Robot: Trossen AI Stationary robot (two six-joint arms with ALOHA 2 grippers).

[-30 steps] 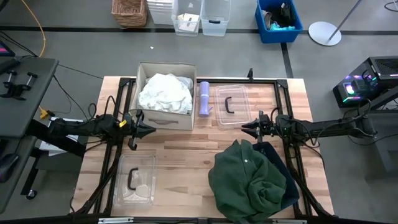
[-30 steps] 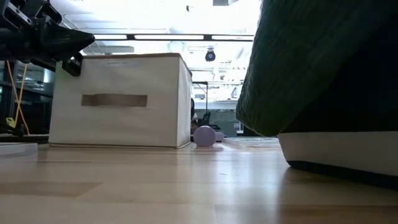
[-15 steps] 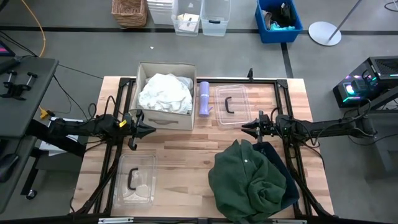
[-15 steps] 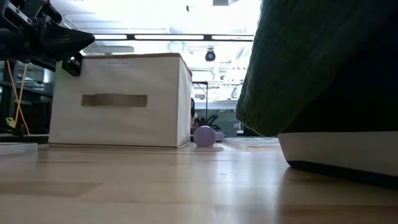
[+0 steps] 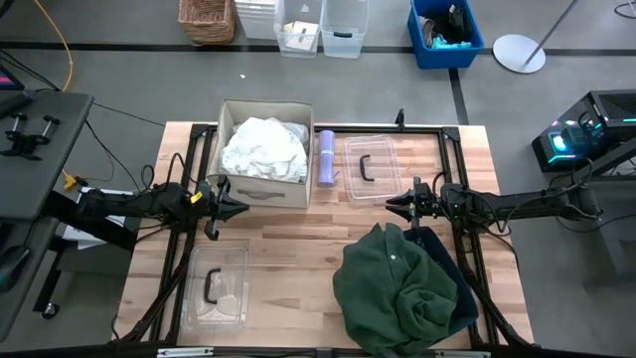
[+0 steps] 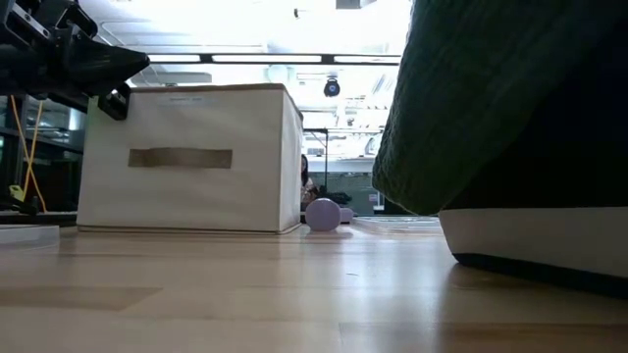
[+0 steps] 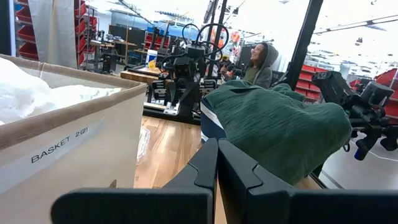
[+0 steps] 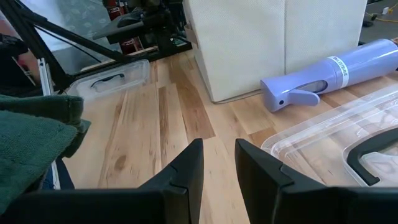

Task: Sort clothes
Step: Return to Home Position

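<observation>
Nothing moved in the last second; both arms look parked already.

High view: left claw [image 5: 237,209] hangs just beside the light brown fabric box [image 5: 266,189], which holds the white thin fabric pieces [image 5: 263,147]. Right claw [image 5: 395,206] is just beside the far edge of the dark green buttoned shirt [image 5: 393,288], heaped on a dark blue and white bin (unsorted).

Low view: box far left, shirt looming close right.

Left wrist view: fingers pressed together, empty.

Right wrist view: fingers slightly apart, empty.

Homing well probably means keeping level with nothing snagged.

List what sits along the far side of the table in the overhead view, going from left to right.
light brown laundry organizer holding white clothes → lavender spray bottle → clear plastic lid with a dark handle
</observation>
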